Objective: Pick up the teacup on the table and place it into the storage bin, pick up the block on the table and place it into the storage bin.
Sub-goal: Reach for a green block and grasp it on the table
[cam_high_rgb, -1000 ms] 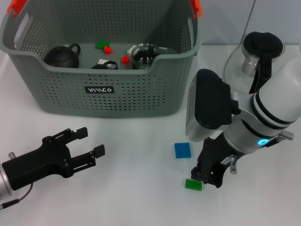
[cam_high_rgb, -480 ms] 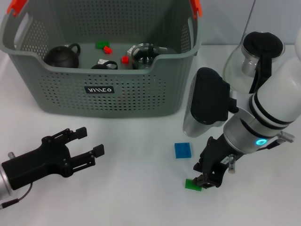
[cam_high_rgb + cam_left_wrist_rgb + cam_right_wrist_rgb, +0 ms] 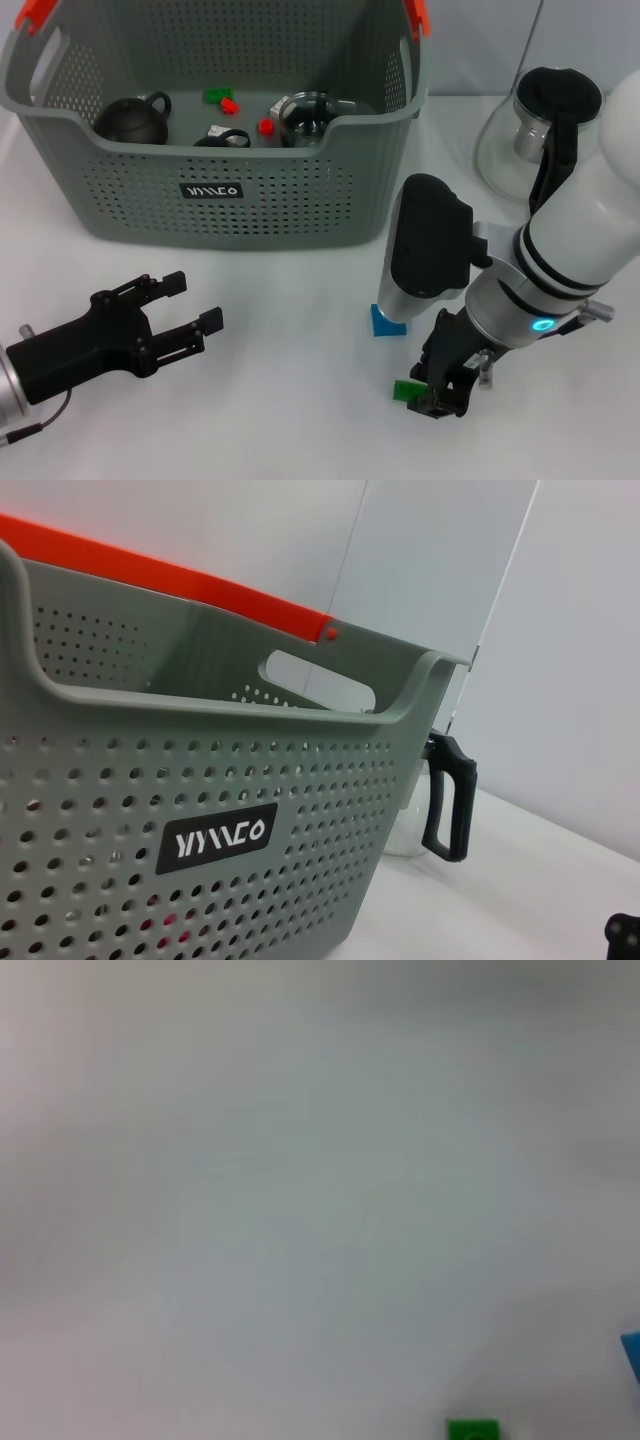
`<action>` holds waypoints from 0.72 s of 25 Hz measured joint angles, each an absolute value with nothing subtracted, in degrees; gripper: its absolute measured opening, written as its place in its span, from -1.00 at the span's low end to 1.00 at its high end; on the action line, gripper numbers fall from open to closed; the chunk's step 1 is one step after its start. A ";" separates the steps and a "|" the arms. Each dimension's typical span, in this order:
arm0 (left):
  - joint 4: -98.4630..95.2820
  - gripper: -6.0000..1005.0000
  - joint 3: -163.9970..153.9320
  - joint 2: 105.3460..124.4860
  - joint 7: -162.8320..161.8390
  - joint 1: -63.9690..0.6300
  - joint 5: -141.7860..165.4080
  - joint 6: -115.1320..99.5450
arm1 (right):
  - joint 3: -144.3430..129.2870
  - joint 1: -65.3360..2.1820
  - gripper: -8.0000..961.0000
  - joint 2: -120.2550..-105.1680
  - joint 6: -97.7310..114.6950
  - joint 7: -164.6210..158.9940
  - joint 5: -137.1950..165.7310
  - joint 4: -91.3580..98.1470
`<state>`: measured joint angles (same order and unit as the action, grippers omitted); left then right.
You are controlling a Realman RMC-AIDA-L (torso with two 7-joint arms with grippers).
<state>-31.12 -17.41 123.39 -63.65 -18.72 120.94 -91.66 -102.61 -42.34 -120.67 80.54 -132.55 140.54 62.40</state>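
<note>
Now the right gripper [image 3: 432, 392] is partly open beside the green block [image 3: 405, 391] and has moved down close to the table [image 3: 290, 400], so gripping it likely comes next. Open-fingered, the left gripper [image 3: 185, 310] stays parked near the bin's front.

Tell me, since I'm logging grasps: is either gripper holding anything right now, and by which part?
The right gripper is partly open beside the green block, holding nothing. The left gripper is open, holding nothing.
</note>
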 joint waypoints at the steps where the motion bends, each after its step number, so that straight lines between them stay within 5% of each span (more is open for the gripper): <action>1: -31.12 0.58 -17.41 123.40 -63.64 -18.71 120.93 -91.66 | -102.60 -42.39 -0.27 -120.67 80.52 -132.74 140.54 62.40; 9: -31.11 0.58 -17.40 123.40 -63.63 -18.63 120.93 -91.66 | -102.14 -42.76 -0.28 -120.56 80.60 -132.88 138.92 61.88; 18: -31.11 0.58 -17.40 123.40 -63.20 -18.28 120.96 -91.66 | -103.26 -42.87 0.00 -120.72 78.55 -133.80 140.73 60.92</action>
<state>-31.11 -17.40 123.40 -63.20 -18.27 120.96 -91.66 -103.26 -42.87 -120.72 78.55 -133.80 140.73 60.92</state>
